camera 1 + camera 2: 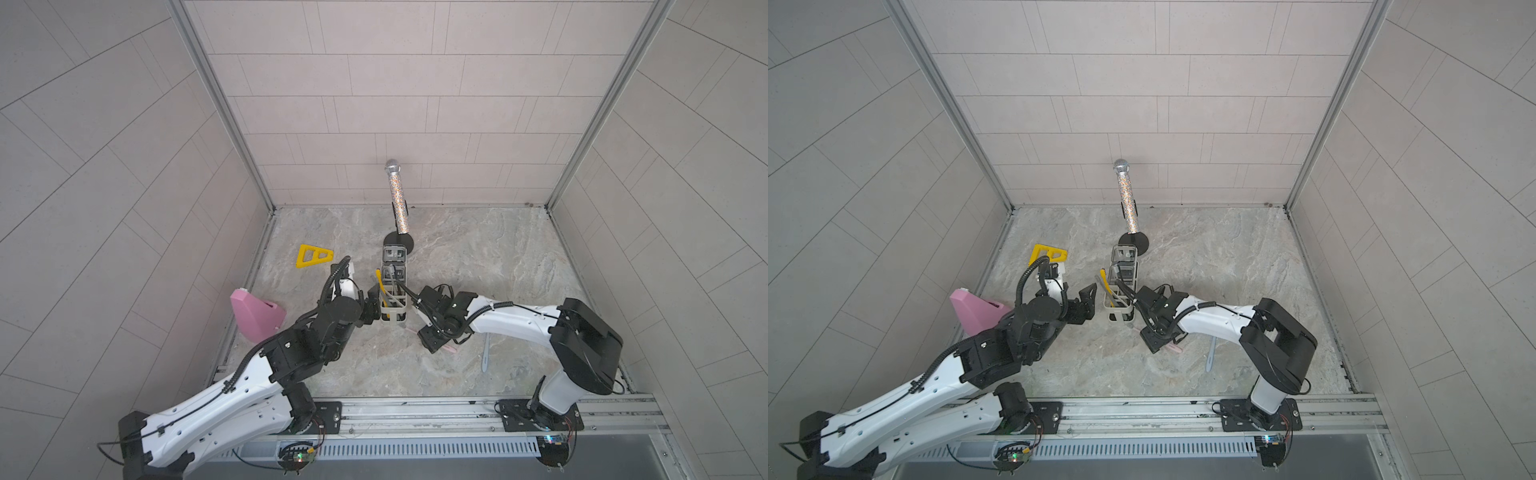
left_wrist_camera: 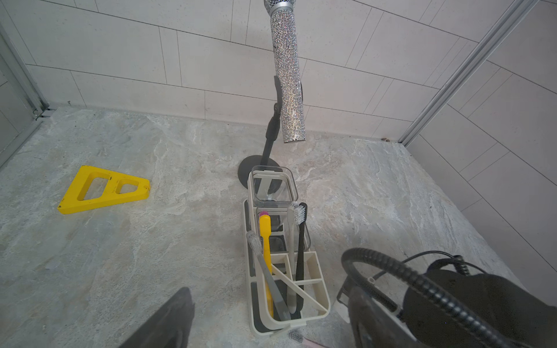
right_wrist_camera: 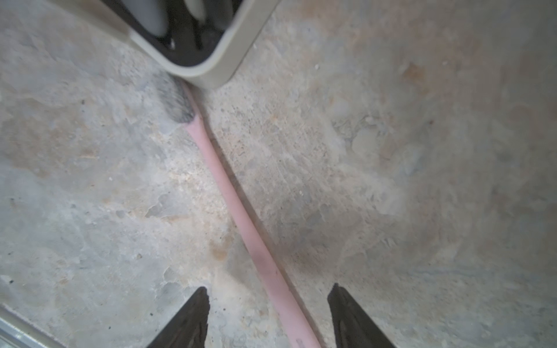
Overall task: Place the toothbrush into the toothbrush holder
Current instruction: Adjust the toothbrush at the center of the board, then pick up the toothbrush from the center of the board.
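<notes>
Low in the right wrist frame, right pincer (image 3: pixel 268 293) sits released astride the pink toothbrush (image 3: pixel 241 217) on the table (image 3: pixel 391 150); ungrasped; lift and drop into toothbrush holder (image 3: pixel 211 72) remain; left pincer (image 1: pixel 1087 303) released.

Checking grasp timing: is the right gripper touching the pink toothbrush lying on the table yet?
Apart. The right wrist view shows the right gripper straddling the pink toothbrush, with bare table visible beside each finger.

We see the toothbrush holder (image 1: pixel 1119 319) standing between the two arms, a yellow toothbrush (image 1: pixel 1106 287) leaning from its near section. The left gripper (image 1: pixel 1091 301) hangs just beside it, jaws spread. A pink toothbrush (image 1: pixel 1175 349) lies flat on the floor (image 1: pixel 1246 257), partly under the right arm's wrist; a glittery microphone (image 1: pixel 1126 195) stands behind.
</notes>
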`<act>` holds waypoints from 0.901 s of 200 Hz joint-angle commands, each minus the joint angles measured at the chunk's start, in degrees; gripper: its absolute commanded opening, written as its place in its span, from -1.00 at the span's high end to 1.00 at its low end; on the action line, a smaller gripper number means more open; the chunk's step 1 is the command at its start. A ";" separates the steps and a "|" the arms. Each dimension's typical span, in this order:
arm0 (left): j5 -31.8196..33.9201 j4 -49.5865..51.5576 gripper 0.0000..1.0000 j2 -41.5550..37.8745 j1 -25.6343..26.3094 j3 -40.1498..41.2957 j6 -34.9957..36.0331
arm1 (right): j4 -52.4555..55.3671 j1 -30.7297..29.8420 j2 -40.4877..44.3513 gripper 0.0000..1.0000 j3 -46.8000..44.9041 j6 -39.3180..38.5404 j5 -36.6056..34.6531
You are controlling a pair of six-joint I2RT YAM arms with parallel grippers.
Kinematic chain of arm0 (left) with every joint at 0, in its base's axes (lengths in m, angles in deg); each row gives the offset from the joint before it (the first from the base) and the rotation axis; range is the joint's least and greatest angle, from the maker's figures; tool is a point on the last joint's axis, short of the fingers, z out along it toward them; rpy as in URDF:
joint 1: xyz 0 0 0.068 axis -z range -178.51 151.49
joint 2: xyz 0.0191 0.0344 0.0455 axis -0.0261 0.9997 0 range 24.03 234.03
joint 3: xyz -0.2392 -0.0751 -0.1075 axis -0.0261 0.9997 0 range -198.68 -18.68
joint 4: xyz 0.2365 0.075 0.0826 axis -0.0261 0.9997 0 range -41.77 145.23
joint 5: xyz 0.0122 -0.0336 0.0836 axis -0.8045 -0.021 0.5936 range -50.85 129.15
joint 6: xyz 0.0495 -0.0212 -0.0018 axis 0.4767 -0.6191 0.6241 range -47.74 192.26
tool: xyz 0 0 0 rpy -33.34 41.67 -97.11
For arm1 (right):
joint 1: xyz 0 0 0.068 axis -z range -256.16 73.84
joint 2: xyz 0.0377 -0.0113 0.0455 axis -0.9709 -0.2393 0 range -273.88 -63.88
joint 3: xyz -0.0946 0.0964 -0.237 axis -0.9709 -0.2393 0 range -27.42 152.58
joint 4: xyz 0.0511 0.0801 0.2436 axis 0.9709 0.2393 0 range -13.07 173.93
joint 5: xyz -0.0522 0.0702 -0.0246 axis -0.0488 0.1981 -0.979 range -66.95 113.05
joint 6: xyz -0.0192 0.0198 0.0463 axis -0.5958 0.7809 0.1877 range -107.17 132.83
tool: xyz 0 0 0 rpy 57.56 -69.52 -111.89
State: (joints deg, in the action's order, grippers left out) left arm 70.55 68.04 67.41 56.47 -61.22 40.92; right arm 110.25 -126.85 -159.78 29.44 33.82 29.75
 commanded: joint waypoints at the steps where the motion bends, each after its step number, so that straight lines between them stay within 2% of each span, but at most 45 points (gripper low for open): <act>1: -0.20 4.36 -0.67 -0.29 -0.31 -2.63 -1.03 | 2.70 -0.11 -2.61 -0.27 -0.54 -0.88 -1.07; 44: 3.41 7.34 -0.67 -0.40 -0.31 -4.12 2.03 | 1.38 -0.15 -4.59 -0.11 -3.03 0.86 -3.13; 115: 4.01 6.29 -0.67 0.70 -0.72 -4.04 3.03 | 0.52 0.32 -0.82 0.51 -8.61 5.46 -3.18; 180: 4.12 6.29 -0.67 -0.66 -1.06 -3.10 2.42 | -2.38 0.77 5.16 0.68 -12.43 12.13 -0.13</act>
State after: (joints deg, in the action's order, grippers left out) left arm 73.30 73.88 67.71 55.86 -63.67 43.72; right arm 102.84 -126.35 -154.45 20.00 41.60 27.90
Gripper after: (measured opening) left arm 0.836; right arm 0.171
